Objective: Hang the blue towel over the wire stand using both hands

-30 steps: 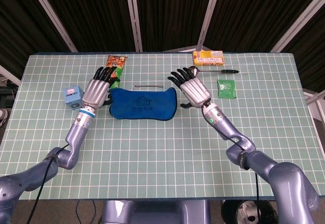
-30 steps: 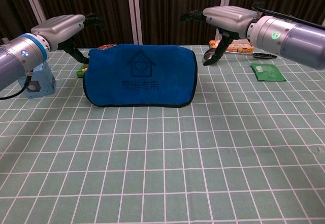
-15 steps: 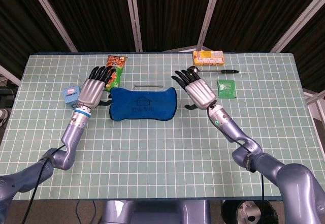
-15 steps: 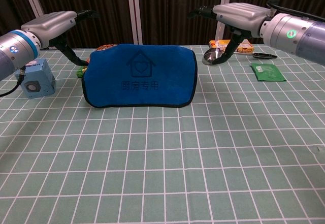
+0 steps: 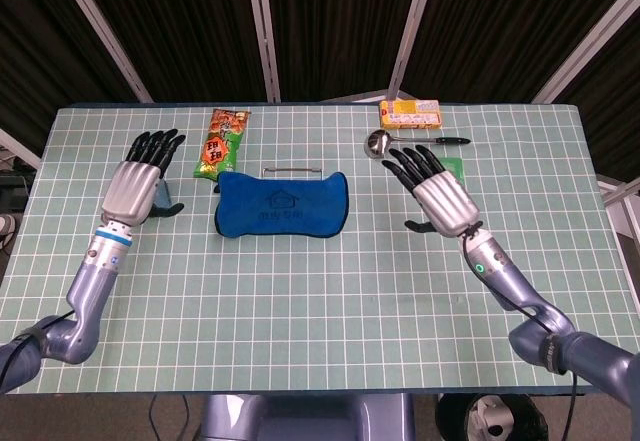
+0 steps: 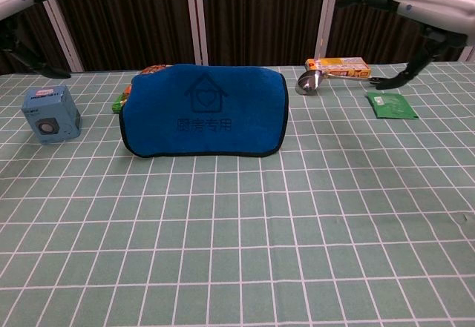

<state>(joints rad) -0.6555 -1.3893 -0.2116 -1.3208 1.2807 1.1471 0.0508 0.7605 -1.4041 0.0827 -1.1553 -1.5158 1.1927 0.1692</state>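
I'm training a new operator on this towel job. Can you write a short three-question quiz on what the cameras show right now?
1. True or false: the blue towel hangs over the wire stand.
2. What does the left hand hold? A) the towel B) nothing C) the ladle
3. Which thing lies nearest the yellow box: the ladle, the snack bag or the blue cube?

Key: 1 true. 2 B; the right hand is empty too. 3 the ladle.
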